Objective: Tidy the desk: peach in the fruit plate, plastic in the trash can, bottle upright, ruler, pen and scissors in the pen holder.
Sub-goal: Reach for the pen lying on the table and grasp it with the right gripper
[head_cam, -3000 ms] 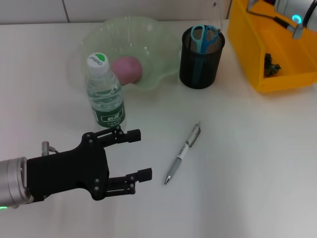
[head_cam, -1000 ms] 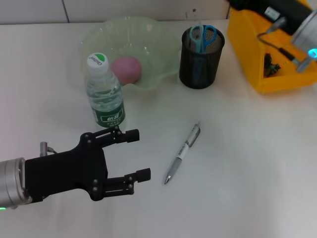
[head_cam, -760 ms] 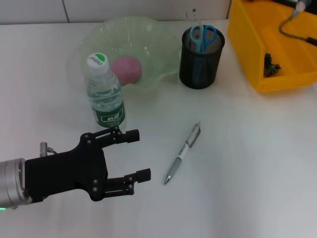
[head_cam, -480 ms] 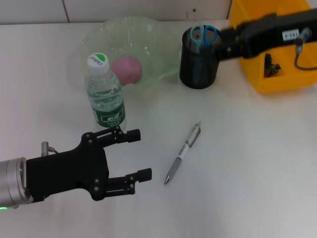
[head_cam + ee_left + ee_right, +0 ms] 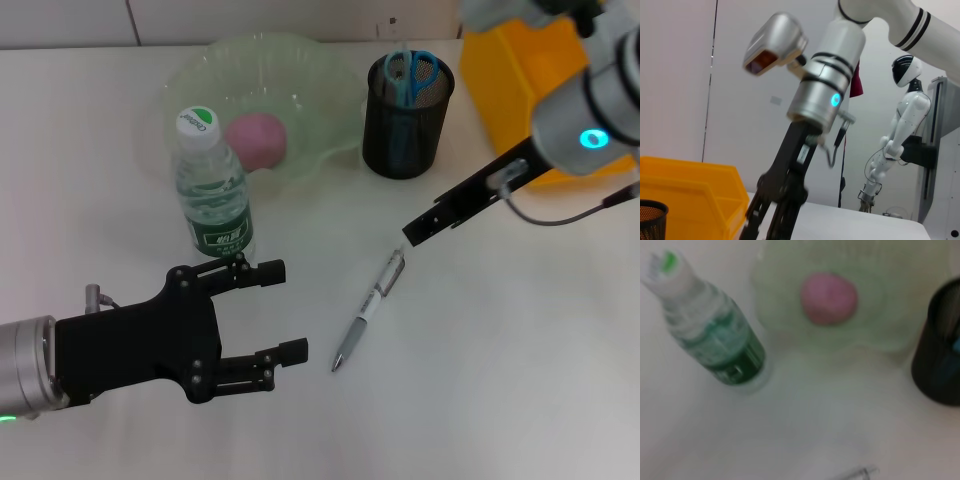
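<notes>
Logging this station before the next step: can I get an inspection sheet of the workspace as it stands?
Surface: white table, no spills seen.
Job's things: peach in the plate; bottle upright beside the plate; scissors in the holder; pen flat on the table; ruler not made out.
Clutter: dark scrap in the yellow bin.
Grippers: left hand open, low, near the bottle; right hand just above the pen's far end.
Cables: one loops off the right arm's wrist.
Surroundings: white humanoid standing beyond the table.

Robotics lab, white humanoid robot (image 5: 900, 130) standing by bare wall, white worktable (image 5: 500, 350)
</notes>
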Robot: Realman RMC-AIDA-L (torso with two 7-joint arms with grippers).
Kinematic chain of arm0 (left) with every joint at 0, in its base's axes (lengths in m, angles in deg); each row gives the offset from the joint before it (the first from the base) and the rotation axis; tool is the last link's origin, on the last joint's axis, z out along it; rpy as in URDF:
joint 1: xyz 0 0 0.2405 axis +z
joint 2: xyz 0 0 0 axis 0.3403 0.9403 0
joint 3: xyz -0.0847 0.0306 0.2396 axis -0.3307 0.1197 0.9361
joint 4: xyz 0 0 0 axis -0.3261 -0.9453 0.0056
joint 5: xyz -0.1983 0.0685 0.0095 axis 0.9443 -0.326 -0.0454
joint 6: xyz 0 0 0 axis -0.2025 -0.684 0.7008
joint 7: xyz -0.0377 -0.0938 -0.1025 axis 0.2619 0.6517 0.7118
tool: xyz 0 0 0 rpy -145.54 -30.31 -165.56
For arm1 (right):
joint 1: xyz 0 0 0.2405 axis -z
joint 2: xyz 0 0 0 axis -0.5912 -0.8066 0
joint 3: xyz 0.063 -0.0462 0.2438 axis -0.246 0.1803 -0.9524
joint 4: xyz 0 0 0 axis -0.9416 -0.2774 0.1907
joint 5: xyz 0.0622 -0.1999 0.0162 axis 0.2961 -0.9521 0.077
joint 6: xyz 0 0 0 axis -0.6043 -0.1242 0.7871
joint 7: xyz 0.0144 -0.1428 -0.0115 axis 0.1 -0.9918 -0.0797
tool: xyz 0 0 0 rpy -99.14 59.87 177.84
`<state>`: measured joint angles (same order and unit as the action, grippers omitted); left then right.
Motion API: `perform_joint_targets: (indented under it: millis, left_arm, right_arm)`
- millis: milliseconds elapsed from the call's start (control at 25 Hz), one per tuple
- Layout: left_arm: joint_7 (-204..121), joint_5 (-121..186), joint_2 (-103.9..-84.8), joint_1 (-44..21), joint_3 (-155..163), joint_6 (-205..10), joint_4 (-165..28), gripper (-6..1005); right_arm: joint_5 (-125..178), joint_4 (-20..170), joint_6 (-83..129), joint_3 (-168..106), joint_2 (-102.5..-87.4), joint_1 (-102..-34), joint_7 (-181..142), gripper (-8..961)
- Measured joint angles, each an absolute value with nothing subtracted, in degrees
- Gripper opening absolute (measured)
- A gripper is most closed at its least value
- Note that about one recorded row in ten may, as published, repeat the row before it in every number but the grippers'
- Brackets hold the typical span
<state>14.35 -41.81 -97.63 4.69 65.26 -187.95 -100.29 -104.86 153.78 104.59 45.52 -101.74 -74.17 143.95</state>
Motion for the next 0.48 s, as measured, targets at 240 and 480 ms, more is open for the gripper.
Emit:
perform_joint_targets:
  millis: [240, 480]
  left_arm:
    - [14.3, -41.9, -97.63, 4.7, 65.3, -187.9, -100.3, 802]
    - [14.3, -41.9, -97.54, 5.0, 65.3, -187.9, -100.3, 802]
  right_arm:
    - [-106.7, 145.4, 98.4, 50.7, -102.13, -77.6, 147.0, 776]
    - [-106.0, 139.1, 95.2, 52.0, -102.13, -80.5, 147.1, 777]
